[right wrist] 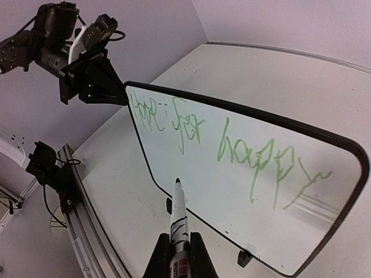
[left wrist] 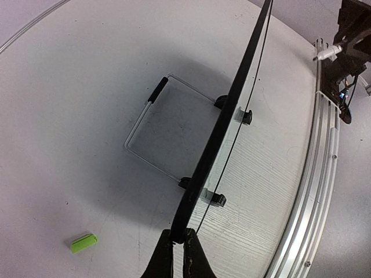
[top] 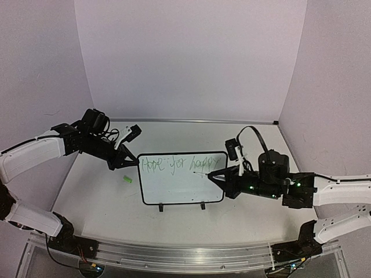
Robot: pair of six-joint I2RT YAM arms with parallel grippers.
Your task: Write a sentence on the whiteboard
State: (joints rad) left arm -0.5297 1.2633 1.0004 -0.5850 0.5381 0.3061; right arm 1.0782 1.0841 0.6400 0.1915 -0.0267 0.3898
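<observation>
The whiteboard (top: 179, 188) stands tilted on the table, held up by its left edge. The sentence (top: 177, 163) on it is one green line, "Hope for happy"; no second line shows. My left gripper (top: 130, 164) is shut on the board's black left border (left wrist: 223, 124), as the left wrist view (left wrist: 177, 231) shows. My right gripper (top: 223, 176) is shut on a white marker (right wrist: 178, 214). The marker's dark tip hovers close to the board's face (right wrist: 214, 191), below the writing (right wrist: 255, 156). I cannot tell whether the tip touches the board.
A green marker cap (top: 127, 179) lies on the table left of the board; it also shows in the left wrist view (left wrist: 83, 242). The board's two black feet clips (left wrist: 246, 116) hang on its lower edge. An aluminium rail (left wrist: 316, 191) runs along the near table edge.
</observation>
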